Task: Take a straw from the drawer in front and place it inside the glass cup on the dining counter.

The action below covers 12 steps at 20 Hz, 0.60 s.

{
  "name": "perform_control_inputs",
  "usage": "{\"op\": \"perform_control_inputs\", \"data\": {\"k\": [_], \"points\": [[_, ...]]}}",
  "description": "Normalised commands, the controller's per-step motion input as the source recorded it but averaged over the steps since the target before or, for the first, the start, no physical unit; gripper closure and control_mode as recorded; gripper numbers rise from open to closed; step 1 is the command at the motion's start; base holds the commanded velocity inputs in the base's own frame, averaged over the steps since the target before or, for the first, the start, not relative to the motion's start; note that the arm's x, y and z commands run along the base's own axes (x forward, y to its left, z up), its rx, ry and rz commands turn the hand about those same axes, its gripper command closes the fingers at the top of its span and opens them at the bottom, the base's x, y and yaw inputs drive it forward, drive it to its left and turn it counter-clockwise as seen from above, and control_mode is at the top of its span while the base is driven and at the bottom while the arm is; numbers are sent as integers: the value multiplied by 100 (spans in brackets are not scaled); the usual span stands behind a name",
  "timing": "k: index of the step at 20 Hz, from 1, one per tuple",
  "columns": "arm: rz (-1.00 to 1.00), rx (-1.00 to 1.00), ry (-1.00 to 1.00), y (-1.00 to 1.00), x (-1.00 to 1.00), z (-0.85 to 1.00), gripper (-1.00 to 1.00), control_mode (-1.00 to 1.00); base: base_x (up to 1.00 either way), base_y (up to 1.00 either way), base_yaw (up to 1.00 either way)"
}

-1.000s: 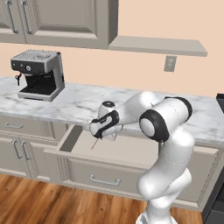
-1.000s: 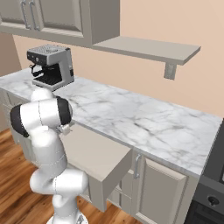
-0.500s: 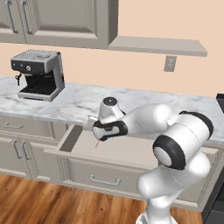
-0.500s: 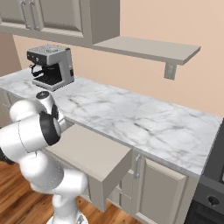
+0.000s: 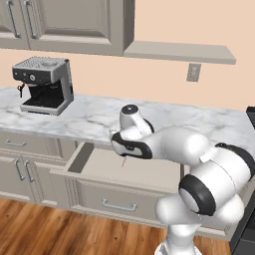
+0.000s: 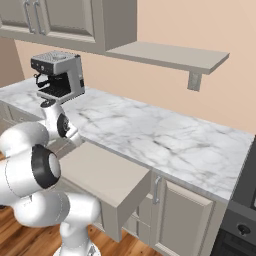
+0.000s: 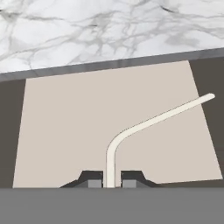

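Observation:
My gripper (image 7: 110, 180) is shut on the straw (image 7: 144, 127), a thin bent tube that looks pale in the hand view. It rises from between the fingertips (image 7: 92, 179) and angles off to the upper right. In the left base view the gripper (image 5: 124, 155) hangs over the open drawer (image 5: 149, 172), and the straw (image 5: 123, 162) shows as a short reddish line below it, above the drawer's bare beige floor (image 7: 65, 131). The pulled-out drawer (image 6: 107, 177) also shows in the right base view. The glass cup and the dining counter are out of view.
A long marble worktop (image 5: 94, 117) runs behind the drawer, with a coffee machine (image 5: 44, 85) at its left end. Wall cabinets (image 5: 64, 22) and a shelf (image 5: 179, 51) hang above it. A dark appliance (image 6: 240, 220) stands at the far right, and the floor is wood.
The arm's elbow has swung right and lower. The hand has shifted slightly right over the drawer, still shut on the straw.

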Motion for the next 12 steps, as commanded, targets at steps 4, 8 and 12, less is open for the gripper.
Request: {"op": "perform_control_inputs", "data": {"k": [4, 8, 12], "points": [[-1, -2, 11, -41, -4, 9, 100, -100, 0, 0, 0], [0, 0, 0, 0, 0, 0, 100, 100, -81, -16, -1], [0, 0, 0, 0, 0, 0, 100, 100, -100, 0, -3]]}}
